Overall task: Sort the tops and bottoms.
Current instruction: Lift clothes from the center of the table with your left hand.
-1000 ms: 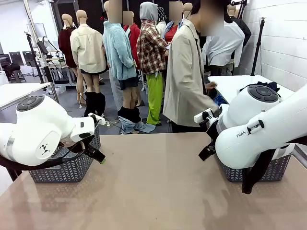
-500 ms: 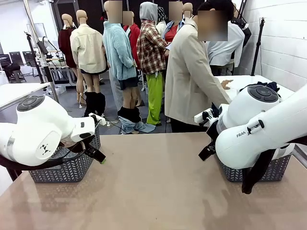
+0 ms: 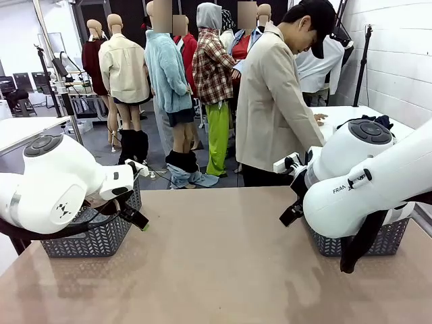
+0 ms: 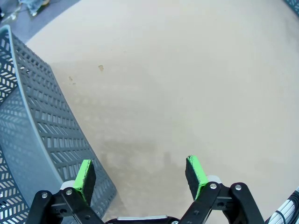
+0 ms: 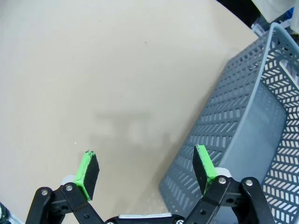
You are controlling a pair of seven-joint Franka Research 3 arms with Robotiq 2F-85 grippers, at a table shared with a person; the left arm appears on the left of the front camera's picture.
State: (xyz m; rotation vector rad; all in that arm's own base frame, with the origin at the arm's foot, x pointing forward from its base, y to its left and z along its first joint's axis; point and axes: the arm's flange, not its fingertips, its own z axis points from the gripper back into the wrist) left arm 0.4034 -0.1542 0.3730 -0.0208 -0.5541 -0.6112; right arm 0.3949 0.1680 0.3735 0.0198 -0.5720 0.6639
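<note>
**A:** How do the grippers stand?

**B:** The left gripper (image 4: 140,173) has its jaws spread wide and holds nothing. Between its green pads I see only bare tabletop, and one pad hangs just beside the wall of the left basket (image 4: 42,135). The right gripper (image 5: 145,167) is the same: wide apart and empty, with one pad close to the wall of the right basket (image 5: 243,135).

**A:** And the clothes to sort?

**B:** None lie on the brown table (image 3: 216,263). The only likely piece is a dark bundle (image 3: 375,121) on the white side table (image 3: 334,115) at the far right. The person (image 3: 270,101) in the beige blazer bends over that table there. What kind of garment the bundle is, I cannot tell.

**A:** So what can go wrong?

**B:** Several things, I think.
- If an arm moves before any cloth is laid down, it will close on air or scrape the tabletop.
- If a gripper goes straight down from here, the pad near the basket wall may catch the mesh and push the basket.
- When the person reaches across with the clothes, a hand could meet an arm.
- Dark pieces look alike when bunched, so a top may go in the basket for bottoms.
</note>
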